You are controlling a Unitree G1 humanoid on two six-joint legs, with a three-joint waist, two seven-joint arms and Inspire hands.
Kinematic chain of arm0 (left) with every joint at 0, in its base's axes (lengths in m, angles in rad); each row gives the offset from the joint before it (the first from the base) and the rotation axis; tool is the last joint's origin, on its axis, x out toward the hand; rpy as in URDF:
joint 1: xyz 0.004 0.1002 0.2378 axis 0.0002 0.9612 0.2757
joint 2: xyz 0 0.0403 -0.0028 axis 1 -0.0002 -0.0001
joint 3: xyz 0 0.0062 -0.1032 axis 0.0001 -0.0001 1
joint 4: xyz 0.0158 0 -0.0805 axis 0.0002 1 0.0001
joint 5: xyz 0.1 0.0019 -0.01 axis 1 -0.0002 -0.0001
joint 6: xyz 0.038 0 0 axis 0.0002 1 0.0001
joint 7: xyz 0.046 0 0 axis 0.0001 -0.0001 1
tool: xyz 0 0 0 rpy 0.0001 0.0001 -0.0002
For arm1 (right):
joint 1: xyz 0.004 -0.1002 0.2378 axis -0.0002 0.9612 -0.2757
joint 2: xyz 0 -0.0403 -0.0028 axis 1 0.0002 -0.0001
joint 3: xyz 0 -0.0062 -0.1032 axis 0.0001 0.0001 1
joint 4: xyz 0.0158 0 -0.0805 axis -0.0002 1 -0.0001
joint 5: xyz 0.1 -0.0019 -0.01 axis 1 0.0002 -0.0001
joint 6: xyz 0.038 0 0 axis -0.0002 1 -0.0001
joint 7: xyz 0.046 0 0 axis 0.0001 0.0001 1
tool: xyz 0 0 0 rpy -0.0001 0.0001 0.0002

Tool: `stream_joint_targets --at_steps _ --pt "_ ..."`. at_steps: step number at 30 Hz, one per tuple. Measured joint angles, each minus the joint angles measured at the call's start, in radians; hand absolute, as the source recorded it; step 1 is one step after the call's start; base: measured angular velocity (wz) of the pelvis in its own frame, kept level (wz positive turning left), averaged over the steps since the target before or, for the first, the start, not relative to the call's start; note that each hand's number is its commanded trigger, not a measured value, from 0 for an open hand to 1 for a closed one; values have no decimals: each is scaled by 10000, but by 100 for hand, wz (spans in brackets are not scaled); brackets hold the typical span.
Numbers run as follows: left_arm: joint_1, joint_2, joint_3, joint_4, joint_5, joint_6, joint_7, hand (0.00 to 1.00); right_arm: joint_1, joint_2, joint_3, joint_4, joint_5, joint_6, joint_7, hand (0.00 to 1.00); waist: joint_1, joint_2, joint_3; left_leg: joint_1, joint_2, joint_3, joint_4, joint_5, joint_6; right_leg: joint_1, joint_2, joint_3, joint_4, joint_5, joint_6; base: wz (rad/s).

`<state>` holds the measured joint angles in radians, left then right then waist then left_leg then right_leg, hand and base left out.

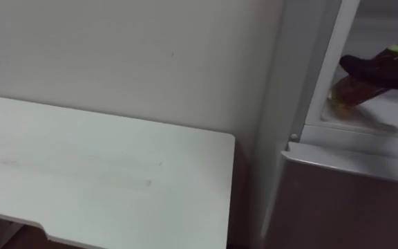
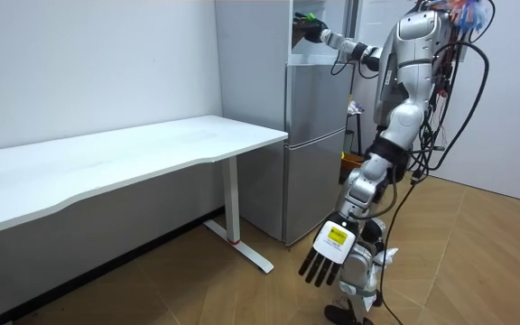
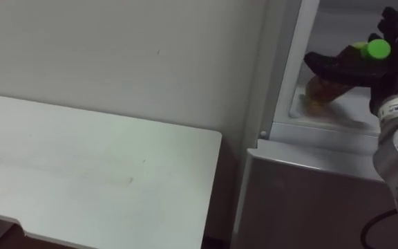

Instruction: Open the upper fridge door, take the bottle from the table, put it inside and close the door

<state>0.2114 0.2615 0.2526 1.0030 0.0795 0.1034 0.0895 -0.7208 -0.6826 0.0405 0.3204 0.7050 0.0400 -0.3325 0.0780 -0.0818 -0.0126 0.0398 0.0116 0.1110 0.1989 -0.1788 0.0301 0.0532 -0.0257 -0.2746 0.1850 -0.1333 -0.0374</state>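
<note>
Inside the upper fridge (image 3: 292, 76), right hand (image 3: 387, 69) is open around the tilted bottle (image 3: 325, 90), probably seating its base; left hand (image 2: 330, 250) is dangling slack.

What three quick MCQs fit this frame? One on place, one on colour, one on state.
1. Where is the bottle?
A. On the white table
B. In the open upper fridge compartment
C. On the floor

2. What colour is the bottle's cap?
A. Green
B. Red
C. White

3. What is the right hand doing?
A. Hanging open at the robot's side
B. Pressing flat on a closed door
C. Open around the bottle

Answers:
1 B: the bottle shows inside the compartment, past its open edge.
2 A: a bright green cap tops the amber bottle.
3 C: the hand is open around the tilted bottle in both eye views.
</note>
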Motion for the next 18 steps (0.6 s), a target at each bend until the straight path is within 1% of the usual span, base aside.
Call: stream_joint_targets --at_steps 6,7,12,14,18 --pt "14 21 0 -8 -112 -9 -86 0 30 -1 -362 -295 -40 -3 154 0 -162 -16 9 89 -18 16 53 -3 8 89 -2 72 -29 -6 8 0" --pt "20 26 0 -6 -111 -9 -98 0 64 -1 -369 -294 -67 -4 164 0 -185 -20 30 126 -18 16 50 -5 10 152 16 115 -88 -11 16 0" --pt "-24 23 -5 7 -108 -15 -171 0 616 1 -713 -311 -208 -26 193 0 -185 -115 34 217 -17 29 42 -18 17 165 24 147 -156 -35 47 -1" --pt "-17 23 -5 25 -109 -14 -189 0 698 1 -721 -311 -478 -26 197 0 -187 -115 41 238 -10 105 35 -35 23 169 35 227 -143 -30 44 -9" --pt "-23 22 -33 19 -140 -14 -188 0 837 2 -718 -310 -486 -26 197 0 -187 -100 56 218 3 168 8 -53 32 166 40 247 -153 -20 49 -4"
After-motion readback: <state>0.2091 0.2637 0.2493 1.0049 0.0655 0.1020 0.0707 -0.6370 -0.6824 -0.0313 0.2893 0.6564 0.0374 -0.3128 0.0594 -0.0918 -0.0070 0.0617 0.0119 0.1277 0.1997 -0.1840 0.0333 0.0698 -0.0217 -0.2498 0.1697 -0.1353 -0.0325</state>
